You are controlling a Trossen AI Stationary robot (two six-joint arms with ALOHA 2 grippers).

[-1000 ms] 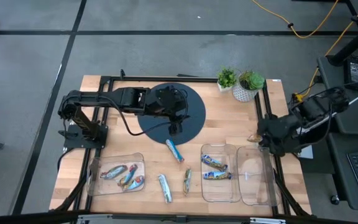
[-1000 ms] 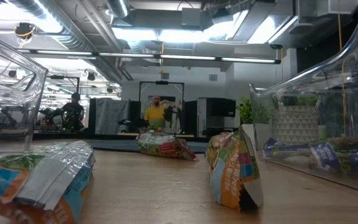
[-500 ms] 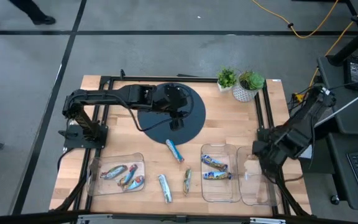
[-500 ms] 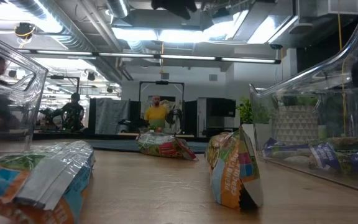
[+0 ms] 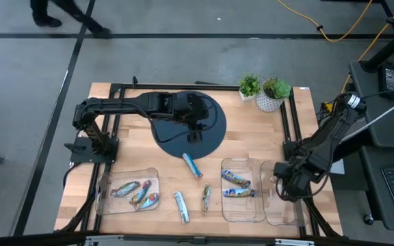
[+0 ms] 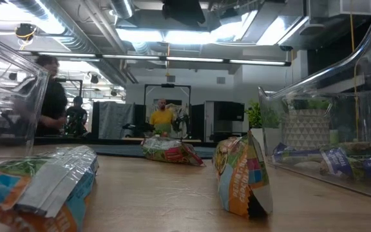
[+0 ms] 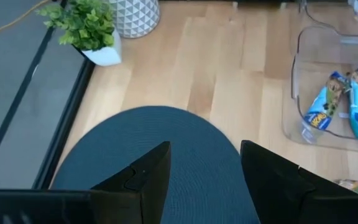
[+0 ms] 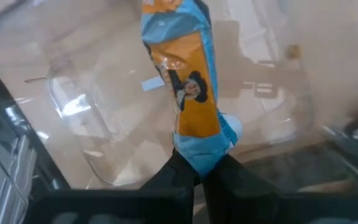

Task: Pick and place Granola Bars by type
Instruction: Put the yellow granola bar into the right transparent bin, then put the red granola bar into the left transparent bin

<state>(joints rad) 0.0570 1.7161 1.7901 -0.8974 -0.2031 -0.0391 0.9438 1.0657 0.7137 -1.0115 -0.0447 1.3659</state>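
My right gripper [image 5: 279, 184] is shut on an orange and blue granola bar [image 8: 188, 81] above the rightmost clear tray [image 5: 284, 212]. My left gripper [image 7: 204, 180] stands open over the dark round mat [image 7: 185, 143], with nothing between its fingers. Three bars lie loose on the wood: a blue one [image 5: 192, 165], a silver-blue one [image 5: 181, 206] and a green one [image 5: 205, 199]. Two blue bars [image 5: 237, 185] lie in the middle tray [image 5: 243, 217]. Three more [image 5: 135, 193] lie in the left tray [image 5: 101, 201]. My right gripper pinches one crimped end of the orange and blue bar [image 8: 199, 154] between its two shut fingers. The fingers point down from above. The bar hangs below them, lengthwise away from the fingers, clear of the tray's floor.
Two potted plants [image 5: 264, 90] stand at the far right corner. Black frame rails [image 5: 294, 123] run along the table's edges. A person [image 5: 60, 12] walks on the floor beyond the far edge. Bare wood [image 5: 252, 133] lies between the mat and the trays.
My right gripper has swung from the table's right edge toward the near edge and down, rolling its wrist. It has carried the orange and blue bar over the rightmost tray. My left arm has sunk slightly over the mat. A person has walked past the far side.
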